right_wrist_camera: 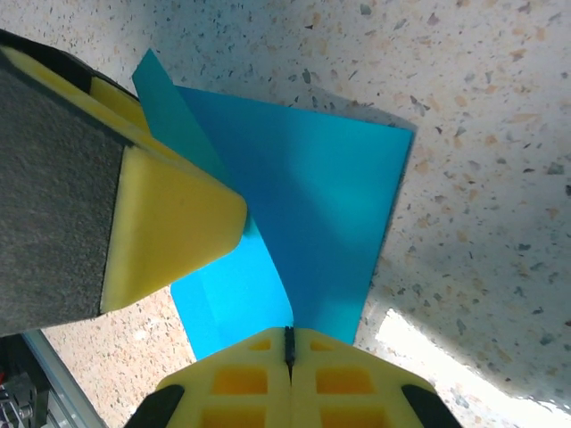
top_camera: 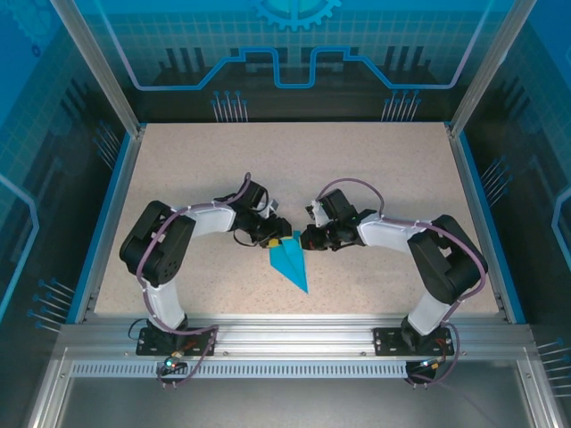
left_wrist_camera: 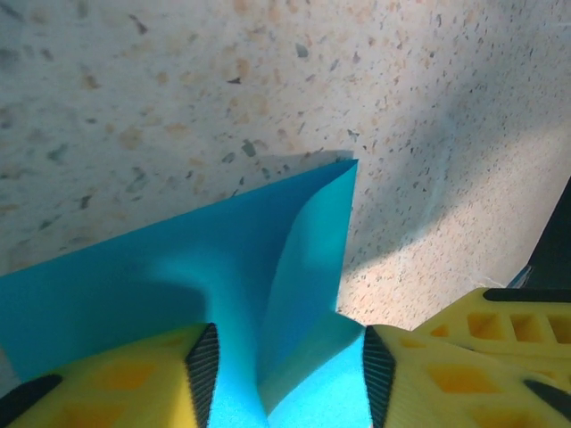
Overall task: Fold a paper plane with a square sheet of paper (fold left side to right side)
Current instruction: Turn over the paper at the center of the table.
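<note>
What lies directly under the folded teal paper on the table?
The paper plane rests on the speckled table, which shows all round it. What is beneath the paper itself is covered and cannot be told.

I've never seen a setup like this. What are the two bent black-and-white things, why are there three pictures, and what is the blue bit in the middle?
Those are two robot arms, the left arm and the right arm, bolted at the near edge of a speckled table. The wide picture comes from a camera above and behind them. The other two come from small cameras on each wrist, looking out past that arm's own yellow fingers.

The blue thing is a folded paper plane, lying on the table with its sharp tip toward the arm bases. Both arms meet at its wide end.

In the left wrist picture, the left gripper has its fingers apart, one on each side of a raised flap. In the right wrist picture, the right gripper is shut and seems to pinch the paper where that flap rises.
</note>
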